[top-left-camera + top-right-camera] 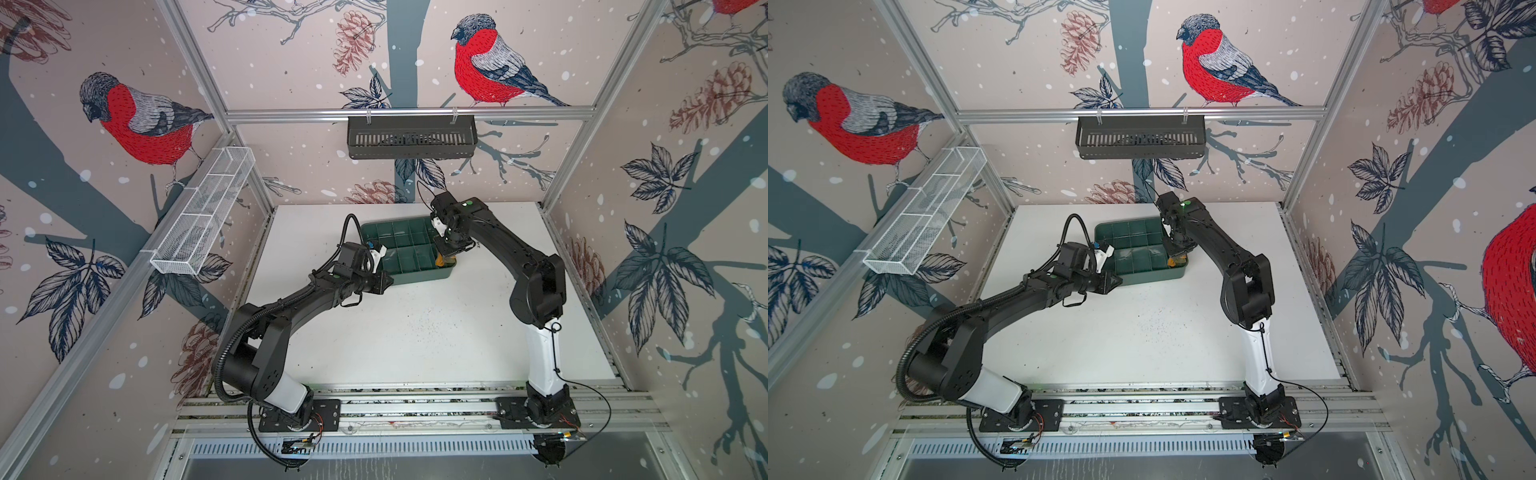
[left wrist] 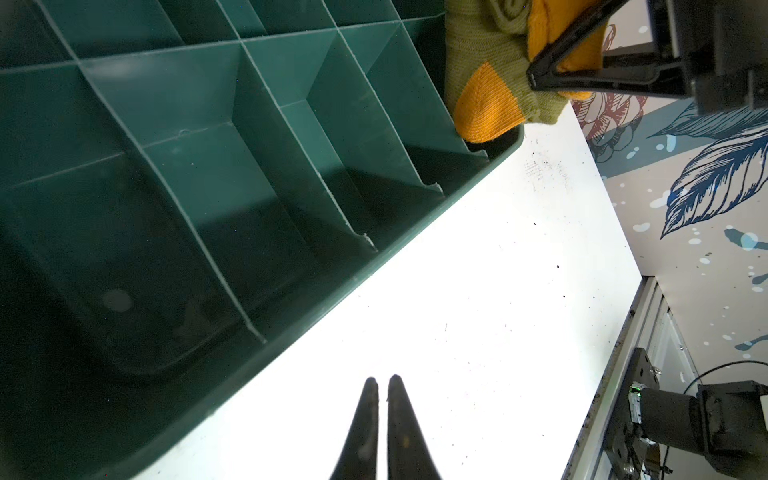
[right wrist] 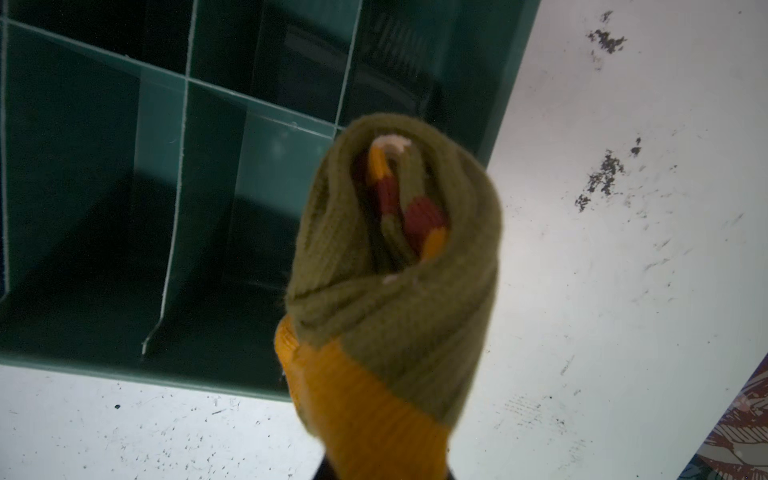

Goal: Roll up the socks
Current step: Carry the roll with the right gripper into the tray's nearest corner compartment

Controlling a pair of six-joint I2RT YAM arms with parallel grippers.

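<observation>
My right gripper point(image 2: 540, 79) is clamped on the rolled olive-green socks point(image 3: 395, 270). It holds the bundle at a corner compartment of the green divider tray point(image 2: 374, 270), with the mustard-orange end dipping just inside the rim. My left gripper point(image 2: 382, 384) has its jaws pressed together on nothing, over the white table point(image 2: 498, 291) just beside the tray's long outer wall.

Stretches black left arm point(image 1: 291, 307) low and forward, elbow bent, with black two-fingered left gripper point(image 2: 382, 380) pinched together, tips almost touching. Arches black-and-white right arm point(image 1: 511, 249) up and inward, wrist turned down, black right gripper point(image 1: 448, 254) clamped on rolled olive-green knit socks point(image 3: 395, 270) with mustard-orange toe.
</observation>
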